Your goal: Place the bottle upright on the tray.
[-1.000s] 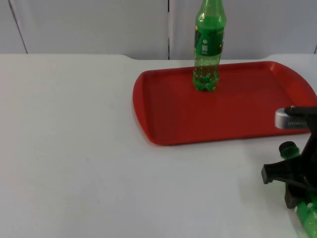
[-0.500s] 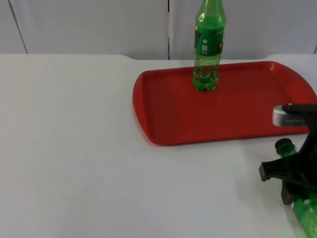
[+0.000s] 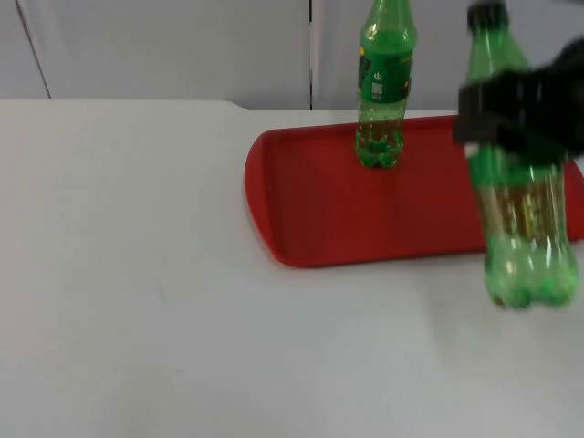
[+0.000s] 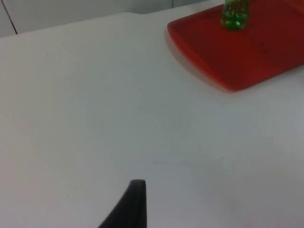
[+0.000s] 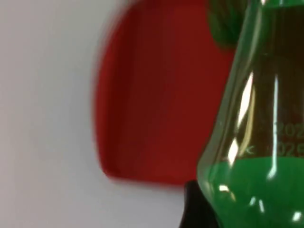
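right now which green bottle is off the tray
The bottle in the right end effector, the held bottle, hangs upright in the air; the other bottle stands on the red tray.

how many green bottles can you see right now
2. One bottle stands upright at the far edge of the red tray. The other bottle hangs upright in the right gripper, near the tray's right end.

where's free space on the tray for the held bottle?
The red tray is bare from its left rim across the near half, in front of the standing bottle. That bottle occupies the far edge. The right end effector holds the second bottle upright over the tray's right end. The left arm waits over bare table.
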{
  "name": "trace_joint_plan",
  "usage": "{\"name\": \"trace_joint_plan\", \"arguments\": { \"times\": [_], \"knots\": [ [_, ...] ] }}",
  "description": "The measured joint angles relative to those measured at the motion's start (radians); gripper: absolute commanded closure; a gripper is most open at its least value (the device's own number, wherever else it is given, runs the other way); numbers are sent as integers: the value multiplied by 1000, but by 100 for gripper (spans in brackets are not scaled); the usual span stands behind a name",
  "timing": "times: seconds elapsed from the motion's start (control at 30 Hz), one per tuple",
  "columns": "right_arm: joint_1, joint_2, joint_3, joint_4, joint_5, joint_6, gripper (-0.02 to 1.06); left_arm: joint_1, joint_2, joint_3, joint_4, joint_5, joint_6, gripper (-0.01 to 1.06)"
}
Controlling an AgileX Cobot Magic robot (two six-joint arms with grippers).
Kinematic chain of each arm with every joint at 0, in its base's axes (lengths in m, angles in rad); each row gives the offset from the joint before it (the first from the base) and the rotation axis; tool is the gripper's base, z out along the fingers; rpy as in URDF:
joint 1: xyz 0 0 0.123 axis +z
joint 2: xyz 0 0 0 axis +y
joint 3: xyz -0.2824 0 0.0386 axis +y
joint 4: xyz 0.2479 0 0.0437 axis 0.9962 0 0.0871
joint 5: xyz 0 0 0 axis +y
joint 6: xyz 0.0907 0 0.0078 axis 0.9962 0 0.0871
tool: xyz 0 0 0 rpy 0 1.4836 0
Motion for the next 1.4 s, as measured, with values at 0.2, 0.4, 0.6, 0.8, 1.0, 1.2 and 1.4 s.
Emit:
{"name": "trace_joint_plan", "arguments": {
  "times": [0.2, 0.4, 0.6, 0.8, 1.0, 1.2, 1.4],
  "knots": [
    [0, -118, 2, -3, -235, -140, 105, 0, 0, 0, 0, 0, 0, 0],
    [0, -141, 2, -167, -433, -210, 105, 0, 0, 0, 0, 0, 0, 0],
    [0, -84, 2, -232, -610, -290, 105, 0, 0, 0, 0, 0, 0, 0],
    [0, 14, 2, -123, -797, -406, 105, 0, 0, 0, 0, 0, 0, 0],
    [0, 155, 2, -8, -1041, -446, 105, 0, 0, 0, 0, 0, 0, 0],
    [0, 280, -5, 82, -1133, -449, 105, 0, 0, 0, 0, 0, 0, 0],
    [0, 413, -109, 102, -1132, -450, 105, 0, 0, 0, 0, 0, 0, 0]
  ]
}}
